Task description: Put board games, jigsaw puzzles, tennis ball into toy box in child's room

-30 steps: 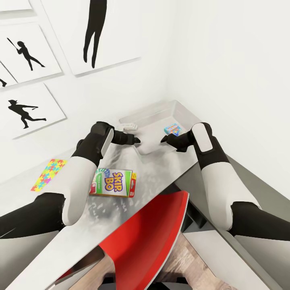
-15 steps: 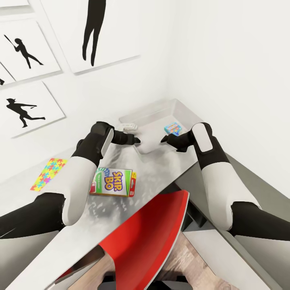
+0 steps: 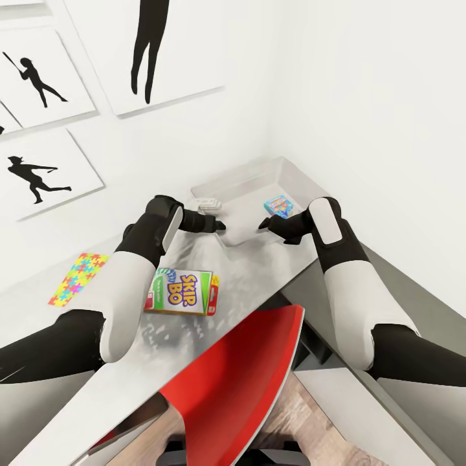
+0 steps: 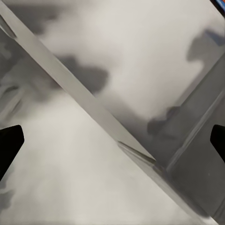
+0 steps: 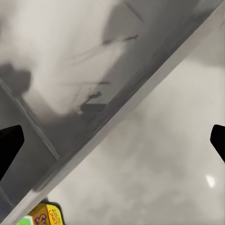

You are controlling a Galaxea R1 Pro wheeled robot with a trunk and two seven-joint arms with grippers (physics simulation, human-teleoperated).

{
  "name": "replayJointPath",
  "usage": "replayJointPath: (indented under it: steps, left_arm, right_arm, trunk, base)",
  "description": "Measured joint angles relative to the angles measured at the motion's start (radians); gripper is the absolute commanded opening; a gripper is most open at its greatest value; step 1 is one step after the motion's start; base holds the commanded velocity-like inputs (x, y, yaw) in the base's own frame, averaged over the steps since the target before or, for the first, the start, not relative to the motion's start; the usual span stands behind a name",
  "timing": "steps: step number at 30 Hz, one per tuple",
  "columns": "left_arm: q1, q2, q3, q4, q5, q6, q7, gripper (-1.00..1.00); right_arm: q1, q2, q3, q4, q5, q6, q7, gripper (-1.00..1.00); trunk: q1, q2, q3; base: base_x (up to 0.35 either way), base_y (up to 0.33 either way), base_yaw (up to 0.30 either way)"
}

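White walls point(image 3: 362, 84) meeting in a corner, hung with black silhouette pictures point(image 3: 155, 52) of figures. Below, red chair point(image 3: 239, 388) tucked against the desk, over wood-plank floor point(image 3: 304, 424). Even, bright light throughout.

Both arms reach forward, left tool point(image 3: 219, 226) and right tool point(image 3: 264, 224) spread wide.

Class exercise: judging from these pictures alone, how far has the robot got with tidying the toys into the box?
Done: one small colourful box lies inside the toy box. In hand: nothing; left gripper and right gripper hover open at its near rim. Left: the Skip-Bo game and a jigsaw puzzle lie on the table.
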Motion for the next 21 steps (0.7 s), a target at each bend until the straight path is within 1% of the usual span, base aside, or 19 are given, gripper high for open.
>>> replayJointPath:
  steps: [21]
  left_arm:
    - [0.0, 0.0, 0.0, -0.001, 0.0, 0.002, 0.0, 1.0]
  right_arm:
    - [0.0, 0.001, -0.001, 0.003, -0.001, 0.0, 0.0, 1.0]
  trunk:
    - [0.0, 0.0, 0.0]
  base:
    - [0.0, 0.0, 0.0]
